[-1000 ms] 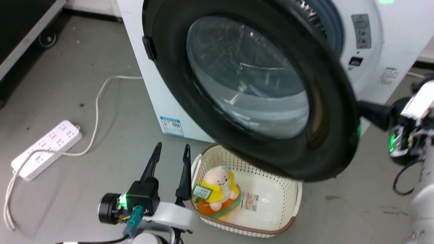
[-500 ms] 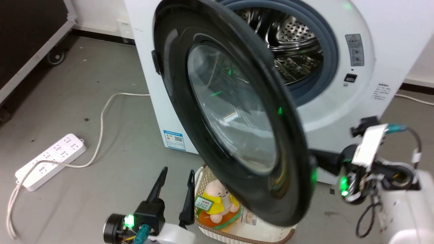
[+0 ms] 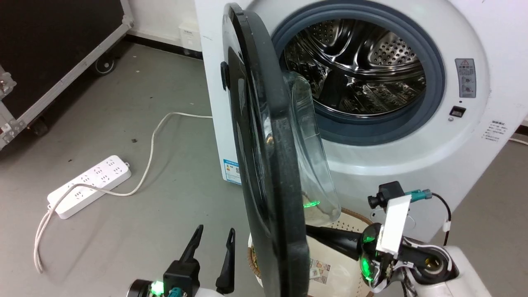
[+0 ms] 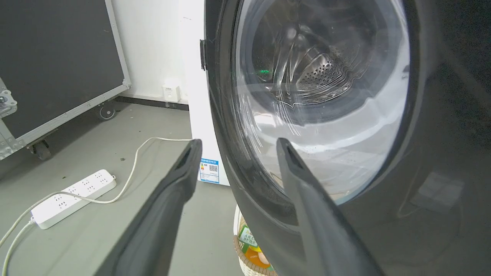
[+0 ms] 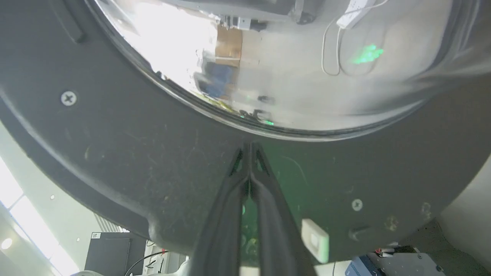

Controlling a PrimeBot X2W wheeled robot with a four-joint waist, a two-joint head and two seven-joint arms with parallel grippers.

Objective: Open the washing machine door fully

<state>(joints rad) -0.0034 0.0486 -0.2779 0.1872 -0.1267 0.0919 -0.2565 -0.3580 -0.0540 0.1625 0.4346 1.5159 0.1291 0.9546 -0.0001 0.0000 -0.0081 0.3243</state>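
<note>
The washing machine door (image 3: 268, 165) stands edge-on to the head view, swung well out from the white washing machine (image 3: 412, 165). Its clear glass bowl (image 3: 311, 165) bulges toward the bare steel drum (image 3: 359, 70). My right gripper (image 3: 310, 229) is shut on nothing. In the right wrist view its tips (image 5: 250, 146) rest against the door's black inner face (image 5: 115, 145), just below the glass. My left gripper (image 3: 213, 236) is open, low on the door's outer side. In the left wrist view its fingers (image 4: 180, 180) stand apart beside the glossy rim (image 4: 441, 115), not touching it.
A cream perforated basket (image 3: 350, 225) sits on the floor under the door's lower edge, with a toy inside (image 4: 253, 257). A white power strip (image 3: 88, 185) and its cable (image 3: 152, 136) lie on the grey floor at left. A black wheeled case (image 3: 53, 53) stands at the far left.
The door has swung from facing the camera to edge-on, baring the drum. My shut right gripper followed it on the inner side. The head camera has shifted too.
</note>
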